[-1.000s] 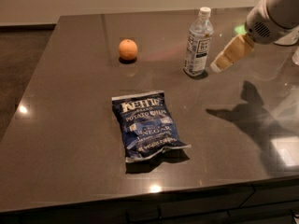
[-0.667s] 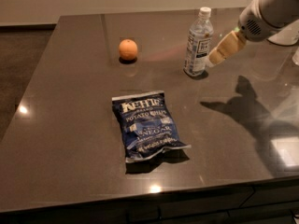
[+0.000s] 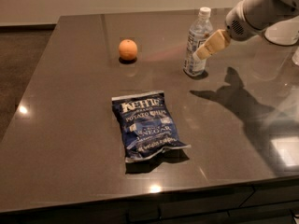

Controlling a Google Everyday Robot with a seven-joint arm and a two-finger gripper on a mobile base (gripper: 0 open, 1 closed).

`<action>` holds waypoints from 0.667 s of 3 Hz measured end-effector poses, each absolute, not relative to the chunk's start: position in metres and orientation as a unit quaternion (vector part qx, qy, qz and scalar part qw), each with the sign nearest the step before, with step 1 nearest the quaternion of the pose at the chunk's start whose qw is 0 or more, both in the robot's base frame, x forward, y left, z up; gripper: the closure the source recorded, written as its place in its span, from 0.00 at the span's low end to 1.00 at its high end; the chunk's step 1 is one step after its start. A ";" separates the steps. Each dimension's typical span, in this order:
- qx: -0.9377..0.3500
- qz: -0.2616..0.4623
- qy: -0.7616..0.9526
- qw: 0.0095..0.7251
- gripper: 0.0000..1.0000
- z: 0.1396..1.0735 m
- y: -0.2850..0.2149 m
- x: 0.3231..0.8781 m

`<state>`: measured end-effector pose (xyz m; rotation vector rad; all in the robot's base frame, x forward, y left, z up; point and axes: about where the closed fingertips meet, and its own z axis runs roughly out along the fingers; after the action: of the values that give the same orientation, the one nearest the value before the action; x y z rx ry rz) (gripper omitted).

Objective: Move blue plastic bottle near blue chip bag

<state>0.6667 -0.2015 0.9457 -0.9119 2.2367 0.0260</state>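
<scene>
Hovering at the upright blue plastic bottle's (image 3: 193,37) right flank, the gripper (image 3: 201,54) is fully open. The bottle is standing far back, well apart from the blue chip bag (image 3: 147,126).

Bottle (image 3: 195,35) at table (image 3: 65,125) rear, gripper (image 3: 202,53) (perhaps touching) on right, orange (image 3: 128,49) left; chip bag (image 3: 147,125) in front.

Chip bag (image 3: 148,126): white "KETTLE", "POTATO CHIPS", "VINEGAR". Bottle (image 3: 196,41) label: print unreadable. Gripper (image 3: 204,50) just beside bottle, at label height.
</scene>
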 end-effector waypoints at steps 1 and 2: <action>-0.348 0.033 0.861 0.368 0.00 0.943 -0.191 0.682; -0.347 0.050 0.857 0.378 0.00 0.943 -0.181 0.692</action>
<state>0.6923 -0.1814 0.9432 -0.8879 2.1890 0.1286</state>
